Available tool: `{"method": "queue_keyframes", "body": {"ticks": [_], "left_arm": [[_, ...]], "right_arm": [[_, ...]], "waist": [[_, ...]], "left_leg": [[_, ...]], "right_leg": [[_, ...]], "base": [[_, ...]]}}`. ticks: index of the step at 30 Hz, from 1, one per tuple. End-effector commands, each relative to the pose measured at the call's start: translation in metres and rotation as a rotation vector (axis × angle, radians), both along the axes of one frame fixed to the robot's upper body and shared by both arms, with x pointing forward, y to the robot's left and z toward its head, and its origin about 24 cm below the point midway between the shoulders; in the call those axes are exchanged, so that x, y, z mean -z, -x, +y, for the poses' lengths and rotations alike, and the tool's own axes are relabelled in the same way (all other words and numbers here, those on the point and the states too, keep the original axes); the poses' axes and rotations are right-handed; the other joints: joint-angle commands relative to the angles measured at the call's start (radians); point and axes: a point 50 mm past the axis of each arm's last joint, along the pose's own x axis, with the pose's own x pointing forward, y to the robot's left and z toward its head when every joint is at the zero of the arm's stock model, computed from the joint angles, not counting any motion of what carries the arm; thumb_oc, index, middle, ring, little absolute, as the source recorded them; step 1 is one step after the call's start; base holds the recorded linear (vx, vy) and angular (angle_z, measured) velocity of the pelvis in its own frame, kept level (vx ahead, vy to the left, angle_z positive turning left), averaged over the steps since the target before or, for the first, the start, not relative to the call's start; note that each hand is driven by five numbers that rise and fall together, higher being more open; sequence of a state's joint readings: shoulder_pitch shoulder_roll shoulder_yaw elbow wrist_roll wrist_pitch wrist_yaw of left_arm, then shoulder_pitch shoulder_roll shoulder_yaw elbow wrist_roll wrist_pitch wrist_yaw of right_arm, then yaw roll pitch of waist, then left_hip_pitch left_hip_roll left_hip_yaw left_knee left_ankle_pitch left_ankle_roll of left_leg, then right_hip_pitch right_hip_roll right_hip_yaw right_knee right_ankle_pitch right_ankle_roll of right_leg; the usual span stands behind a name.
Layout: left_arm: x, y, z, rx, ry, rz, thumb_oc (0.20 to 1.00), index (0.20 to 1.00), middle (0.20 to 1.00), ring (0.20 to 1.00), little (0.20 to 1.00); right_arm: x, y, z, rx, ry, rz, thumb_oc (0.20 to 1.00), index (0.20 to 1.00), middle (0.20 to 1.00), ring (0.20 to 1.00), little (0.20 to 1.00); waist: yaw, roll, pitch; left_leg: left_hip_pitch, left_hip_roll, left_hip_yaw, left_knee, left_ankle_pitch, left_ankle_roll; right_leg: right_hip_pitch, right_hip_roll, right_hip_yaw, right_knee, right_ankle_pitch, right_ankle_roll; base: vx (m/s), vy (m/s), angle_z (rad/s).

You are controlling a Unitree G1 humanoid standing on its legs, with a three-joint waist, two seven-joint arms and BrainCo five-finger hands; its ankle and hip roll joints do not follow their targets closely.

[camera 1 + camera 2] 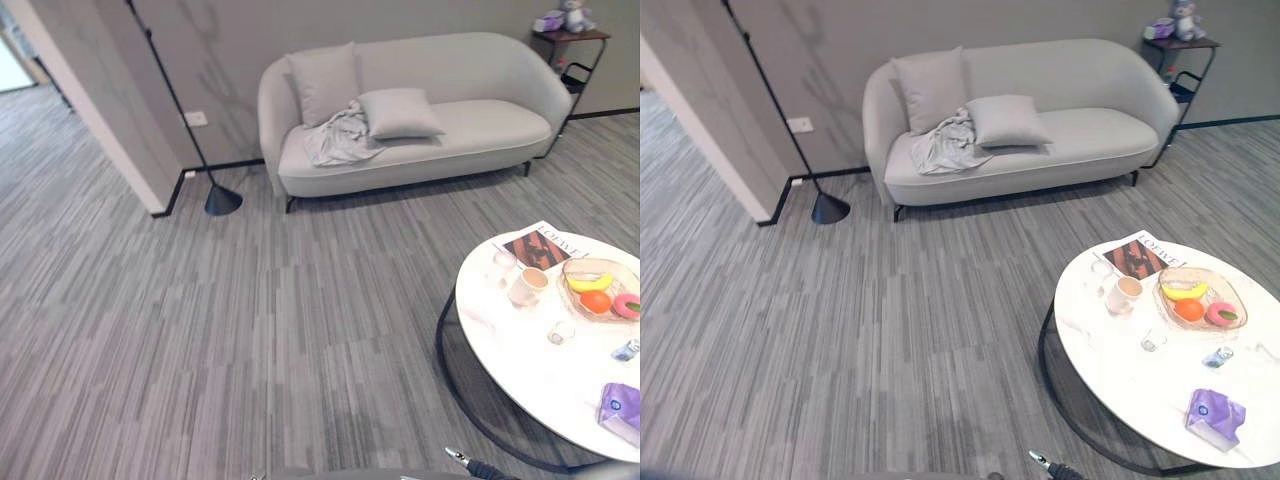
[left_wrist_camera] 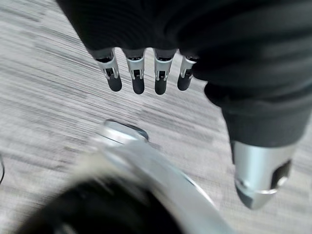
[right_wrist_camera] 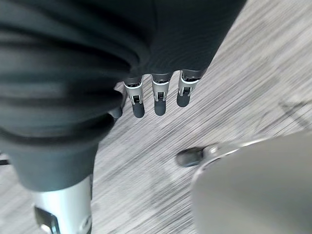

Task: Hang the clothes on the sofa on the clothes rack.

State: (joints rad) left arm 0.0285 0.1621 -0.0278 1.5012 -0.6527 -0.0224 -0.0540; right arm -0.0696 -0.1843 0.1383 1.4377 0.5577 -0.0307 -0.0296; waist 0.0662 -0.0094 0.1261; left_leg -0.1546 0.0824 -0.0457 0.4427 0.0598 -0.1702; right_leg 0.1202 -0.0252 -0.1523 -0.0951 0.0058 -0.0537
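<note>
Fingers hang relaxed on both the left hand [image 2: 146, 73] and right hand [image 3: 156, 92], holding nothing.
Clothes [image 1: 338, 138] lie on the sofa [image 1: 480, 130] seat beside a cushion [image 1: 398, 112]; bare carpet [image 1: 250, 320] stretches before the sofa.

A crumpled pale grey garment [image 1: 338, 137] lies on the sofa [image 1: 480, 130], between two cushions.

One sofa [image 1: 420, 120], two cushions [image 1: 398, 112], one garment [image 1: 338, 138], one round table [image 1: 530, 370], one floor lamp [image 1: 222, 200].
</note>
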Motion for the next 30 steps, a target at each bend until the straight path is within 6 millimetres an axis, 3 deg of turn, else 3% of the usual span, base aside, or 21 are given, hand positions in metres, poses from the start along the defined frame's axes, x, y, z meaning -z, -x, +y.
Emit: {"method": "queue_keyframes", "body": {"ticks": [1,4,5,6,9,12,14,17,18,19,20,21,22,23,24,25,26,28,29,30], "left_arm": [[0.003,-0.001,-0.022,-0.047,0.074,0.019,1.0,1.0,1.0,1.0,1.0],[0.003,0.008,-0.021,-0.059,0.075,0.044,1.0,1.0,1.0,1.0,1.0],[0.003,0.02,-0.023,-0.074,0.08,0.091,1.0,1.0,1.0,1.0,1.0],[0.003,0.02,-0.023,-0.074,0.079,0.091,1.0,1.0,1.0,1.0,1.0],[0.002,0.036,-0.021,-0.096,0.069,0.143,1.0,1.0,1.0,1.0,1.0],[0.001,0.04,-0.017,-0.104,0.054,0.156,1.0,1.0,1.0,1.0,1.0],[0.0,0.045,-0.011,-0.108,0.043,0.17,1.0,1.0,1.0,1.0,1.0],[-0.003,0.038,0.005,-0.055,0.011,0.154,1.0,1.0,1.0,1.0,1.0],[-0.004,0.023,0.016,-0.022,-0.008,0.118,1.0,1.0,1.0,1.0,1.0],[-0.004,0.023,0.016,-0.022,-0.007,0.118,1.0,1.0,1.0,1.0,1.0],[-0.007,0.012,0.029,0.022,-0.041,0.097,1.0,1.0,1.0,1.0,1.0],[-0.007,0.011,0.029,0.022,-0.041,0.097,1.0,1.0,1.0,1.0,1.0],[-0.009,0.003,0.036,0.079,-0.062,0.081,1.0,1.0,1.0,1.0,1.0],[-0.012,-0.02,0.043,0.177,-0.098,0.037,1.0,1.0,1.0,1.0,1.0],[-0.013,-0.029,0.044,0.233,-0.114,0.02,1.0,1.0,1.0,1.0,1.0],[-0.014,-0.032,0.046,0.266,-0.121,0.021,1.0,1.0,1.0,1.0,1.0],[-0.015,-0.034,0.048,0.308,-0.131,0.025,1.0,1.0,1.0,1.0,1.0],[-0.015,-0.042,0.048,0.393,-0.147,0.013,1.0,1.0,1.0,1.0,1.0],[-0.015,-0.042,0.048,0.393,-0.147,0.013,1.0,1.0,1.0,1.0,1.0],[-0.016,-0.05,0.045,0.44,-0.158,-0.007,1.0,1.0,1.0,1.0,1.0]], "right_arm": [[0.001,0.003,0.001,0.048,-0.014,0.025,1.0,1.0,1.0,1.0,1.0],[0.0,0.0,0.0,0.039,-0.011,0.02,1.0,1.0,1.0,1.0,1.0],[-0.002,-0.013,0.003,-0.011,0.0,-0.006,1.0,1.0,1.0,1.0,1.0],[-0.002,-0.013,0.004,-0.011,-0.001,-0.006,1.0,1.0,1.0,1.0,1.0],[-0.002,-0.022,0.013,-0.086,0.004,-0.012,1.0,1.0,1.0,1.0,1.0],[-0.001,-0.022,0.018,-0.102,-0.007,-0.007,1.0,1.0,1.0,1.0,1.0],[0.001,-0.018,0.025,-0.113,-0.031,0.011,1.0,1.0,1.0,1.0,1.0],[0.004,-0.01,0.038,-0.126,-0.077,0.035,1.0,1.0,1.0,1.0,1.0],[0.006,-0.001,0.042,-0.083,-0.108,0.063,1.0,1.0,1.0,1.0,1.0],[0.006,-0.001,0.042,-0.083,-0.108,0.063,1.0,1.0,1.0,1.0,1.0],[0.005,-0.004,0.045,-0.115,-0.12,0.065,1.0,1.0,1.0,1.0,1.0],[0.005,-0.004,0.045,-0.115,-0.12,0.065,1.0,1.0,1.0,1.0,1.0],[0.005,-0.006,0.049,-0.164,-0.127,0.063,1.0,1.0,1.0,1.0,1.0],[0.002,-0.024,0.054,-0.251,-0.116,0.005,1.0,1.0,1.0,1.0,1.0],[0.001,-0.031,0.055,-0.28,-0.11,-0.021,1.0,1.0,1.0,1.0,1.0],[-0.001,-0.038,0.055,-0.307,-0.101,-0.046,1.0,1.0,1.0,1.0,1.0],[-0.003,-0.046,0.055,-0.33,-0.096,-0.081,1.0,1.0,1.0,1.0,1.0],[-0.006,-0.056,0.058,-0.372,-0.085,-0.131,1.0,1.0,1.0,1.0,1.0],[-0.006,-0.056,0.058,-0.372,-0.085,-0.131,1.0,1.0,1.0,1.0,1.0],[-0.007,-0.059,0.059,-0.372,-0.083,-0.147,1.0,1.0,1.0,1.0,1.0]], "waist": [[0.0,0.022,0.015],[0.015,0.026,0.006],[0.056,0.043,0.012],[0.057,0.039,0.012],[0.113,0.028,0.015],[0.135,0.012,0.012],[0.151,-0.006,-0.006],[0.155,-0.056,-0.029],[0.16,-0.101,-0.056],[0.162,-0.099,-0.059],[0.166,-0.129,-0.071],[0.168,-0.127,-0.073],[0.172,-0.135,-0.075],[0.154,-0.117,-0.069],[0.138,-0.094,-0.067],[0.119,-0.067,-0.062],[0.099,-0.045,-0.053],[0.06,-0.022,-0.037],[0.058,-0.019,-0.038],[0.042,-0.016,-0.031]], "left_leg": [[-0.062,-0.008,0.025,-0.193,0.065,0.078],[-0.06,-0.043,0.039,-0.292,0.067,0.1],[-0.149,-0.103,0.019,-0.46,0.156,0.088],[-0.144,-0.105,0.021,-0.467,0.159,0.088],[-0.228,-0.138,0.001,-0.53,0.196,0.076],[-0.238,-0.127,0.044,-0.527,0.216,0.084],[-0.217,-0.109,0.071,-0.528,0.224,0.109],[-0.19,-0.096,0.083,-0.49,0.241,0.136],[-0.168,-0.109,0.084,-0.466,0.202,0.158],[-0.172,-0.105,0.084,-0.464,0.202,0.157],[-0.126,-0.12,0.104,-0.448,0.146,0.185],[-0.13,-0.116,0.105,-0.447,0.146,0.185],[-0.112,-0.12,0.118,-0.427,0.113,0.204],[-0.035,-0.123,0.121,-0.409,0.044,0.232],[0.016,-0.122,0.119,-0.415,0.016,0.25],[0.078,-0.116,0.11,-0.437,0.002,0.261],[0.123,-0.112,0.1,-0.458,-0.008,0.265],[0.199,-0.113,0.071,-0.479,-0.032,0.257],[0.198,-0.111,0.069,-0.479,-0.032,0.256],[0.231,-0.112,0.058,-0.482,-0.048,0.25]], "right_leg": [[0.037,0.003,-0.06,0.008,-0.062,0.05],[0.034,0.012,-0.055,0.008,-0.073,0.056],[0.053,0.057,-0.027,0.008,-0.105,0.05],[0.055,0.054,-0.026,0.008,-0.107,0.051],[0.131,0.091,0.046,0.008,-0.162,0.039],[0.182,0.093,0.089,0.008,-0.192,0.036],[0.204,0.099,0.12,0.03,-0.214,0.03],[0.218,0.089,0.139,0.082,-0.229,0.049],[0.206,0.064,0.132,0.145,-0.178,0.092],[0.202,0.067,0.134,0.145,-0.176,0.092],[0.163,0.032,0.101,0.278,-0.031,0.168],[0.16,0.035,0.103,0.277,-0.029,0.168],[0.136,0.022,0.073,0.38,0.043,0.209],[0.055,-0.04,-0.014,0.606,0.192,0.278],[0.013,-0.071,-0.054,0.701,0.221,0.274],[-0.049,-0.089,-0.082,0.803,0.219,0.265],[-0.109,-0.101,-0.107,0.851,0.17,0.243],[-0.181,-0.114,-0.146,0.757,0.064,0.207],[-0.179,-0.112,-0.149,0.753,0.066,0.206],[-0.203,-0.117,-0.159,0.674,0.03,0.191]], "base": [[0.09,0.019,0.28],[0.22,0.046,0.4],[0.33,0.052,0.28],[0.37,0.034,0.21],[0.35,0.045,-0.34],[0.45,0.1,-0.97],[0.42,0.107,-0.69],[0.53,0.178,-0.64],[0.45,0.152,-0.85],[0.65,0.248,-0.72],[0.29,0.13,-0.7],[0.46,0.21,-0.55],[0.47,0.294,-0.54],[0.64,0.424,-0.35],[0.63,0.465,-0.21],[0.48,0.357,0.11],[0.49,0.294,0.33],[0.39,0.147,0.5],[0.27,0.041,0.5],[0.47,-0.019,0.39]]}}
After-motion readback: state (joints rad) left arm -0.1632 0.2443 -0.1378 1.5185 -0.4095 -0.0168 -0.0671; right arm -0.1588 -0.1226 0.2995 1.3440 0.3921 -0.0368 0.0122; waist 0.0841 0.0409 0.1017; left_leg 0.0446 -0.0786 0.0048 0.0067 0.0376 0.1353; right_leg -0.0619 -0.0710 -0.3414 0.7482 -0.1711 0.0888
